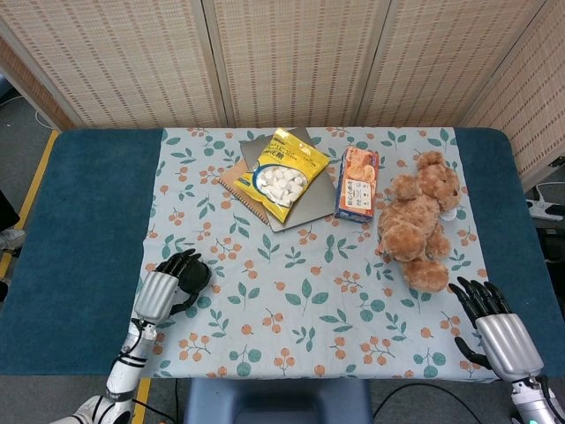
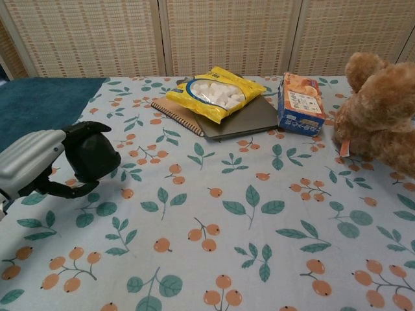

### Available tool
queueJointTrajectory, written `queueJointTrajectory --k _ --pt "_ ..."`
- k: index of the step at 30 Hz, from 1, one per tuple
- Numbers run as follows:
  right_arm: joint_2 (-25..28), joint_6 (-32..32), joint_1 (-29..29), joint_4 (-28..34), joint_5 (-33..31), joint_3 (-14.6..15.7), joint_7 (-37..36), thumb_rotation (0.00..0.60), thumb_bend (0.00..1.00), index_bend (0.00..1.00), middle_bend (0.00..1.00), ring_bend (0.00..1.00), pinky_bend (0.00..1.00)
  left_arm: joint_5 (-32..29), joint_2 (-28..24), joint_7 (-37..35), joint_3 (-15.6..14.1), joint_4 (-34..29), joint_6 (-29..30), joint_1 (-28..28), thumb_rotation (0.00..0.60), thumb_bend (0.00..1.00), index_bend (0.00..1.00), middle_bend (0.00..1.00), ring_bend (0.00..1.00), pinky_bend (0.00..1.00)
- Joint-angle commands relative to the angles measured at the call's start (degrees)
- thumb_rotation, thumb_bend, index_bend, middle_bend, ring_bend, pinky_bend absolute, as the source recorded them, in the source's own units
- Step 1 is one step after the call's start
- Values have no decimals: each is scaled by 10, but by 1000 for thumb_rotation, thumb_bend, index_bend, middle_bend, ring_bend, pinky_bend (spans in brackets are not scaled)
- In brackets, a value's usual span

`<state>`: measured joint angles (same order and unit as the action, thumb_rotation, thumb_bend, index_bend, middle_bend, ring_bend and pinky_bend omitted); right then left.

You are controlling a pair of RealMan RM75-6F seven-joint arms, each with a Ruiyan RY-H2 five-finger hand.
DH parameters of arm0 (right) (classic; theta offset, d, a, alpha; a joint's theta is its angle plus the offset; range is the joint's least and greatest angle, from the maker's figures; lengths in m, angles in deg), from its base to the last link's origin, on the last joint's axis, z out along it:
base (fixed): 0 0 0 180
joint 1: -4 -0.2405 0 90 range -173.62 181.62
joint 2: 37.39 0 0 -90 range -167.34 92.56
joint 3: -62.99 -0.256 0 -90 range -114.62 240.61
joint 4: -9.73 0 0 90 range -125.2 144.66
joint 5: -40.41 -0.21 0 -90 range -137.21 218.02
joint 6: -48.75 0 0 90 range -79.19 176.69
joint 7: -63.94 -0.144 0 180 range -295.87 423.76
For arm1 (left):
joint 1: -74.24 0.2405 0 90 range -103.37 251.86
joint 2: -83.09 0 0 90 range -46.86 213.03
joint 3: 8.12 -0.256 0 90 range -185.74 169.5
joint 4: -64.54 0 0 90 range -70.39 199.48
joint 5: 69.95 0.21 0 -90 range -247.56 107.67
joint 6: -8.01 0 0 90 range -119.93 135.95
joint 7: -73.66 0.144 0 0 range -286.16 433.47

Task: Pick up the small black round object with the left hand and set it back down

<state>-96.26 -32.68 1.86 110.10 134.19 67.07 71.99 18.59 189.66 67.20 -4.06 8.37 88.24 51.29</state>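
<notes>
The left hand grips the black round object, held just above the floral tablecloth near its left edge. The right hand rests open at the cloth's near right corner. Farther back on the cloth lie a teddy bear, a biscuit box and a yellow snack bag.

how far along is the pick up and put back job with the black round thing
Done: the left hand grips the small black round object, which looks raised clear of the floral tablecloth in the chest view. In hand: the lift itself. Left: lowering it back onto the cloth and releasing. The right hand rests open near the table's edge, uninvolved.
</notes>
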Motion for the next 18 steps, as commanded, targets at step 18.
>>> queueJointTrajectory --k 18 --pt "-3 6 -2 1 1 2 8 600 224 0 0 0 0 -133 -310 -1154 201 -368 -484 19 600 660 303 290 224 315"
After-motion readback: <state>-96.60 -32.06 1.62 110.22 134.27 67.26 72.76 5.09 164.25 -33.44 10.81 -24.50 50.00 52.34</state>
